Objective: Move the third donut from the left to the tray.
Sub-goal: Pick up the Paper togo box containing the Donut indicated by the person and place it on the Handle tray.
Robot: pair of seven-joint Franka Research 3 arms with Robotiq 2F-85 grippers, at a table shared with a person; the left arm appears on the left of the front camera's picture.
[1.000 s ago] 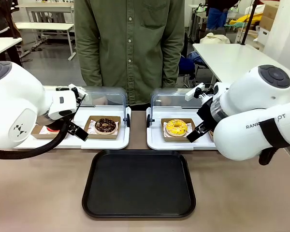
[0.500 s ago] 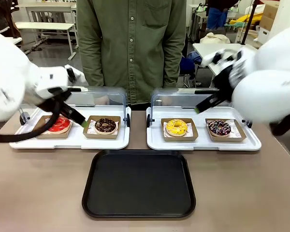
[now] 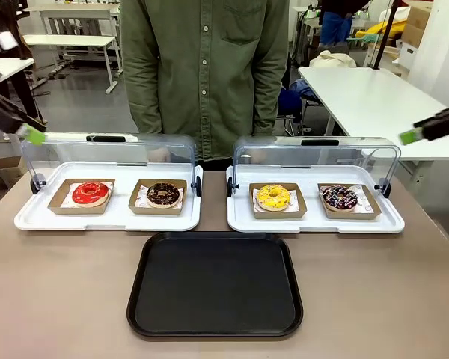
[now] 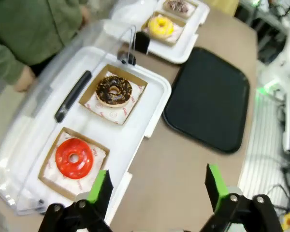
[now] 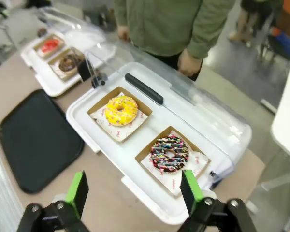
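Now that both arms have swung up and out to the sides, jaws apart and empty, the pick has evidently yet to begin. The third donut [image 3: 273, 197] sits on its liner in the right white tray [image 3: 314, 222] beside a dark sprinkled donut [image 3: 339, 197], clear lid [image 3: 314, 153] seemingly tipped back. The black tray [image 3: 213, 284] lies bare on the surface; the left white tray [image 3: 105, 221] holds a red donut [image 3: 90, 193] and a chocolate donut [image 3: 163, 194].
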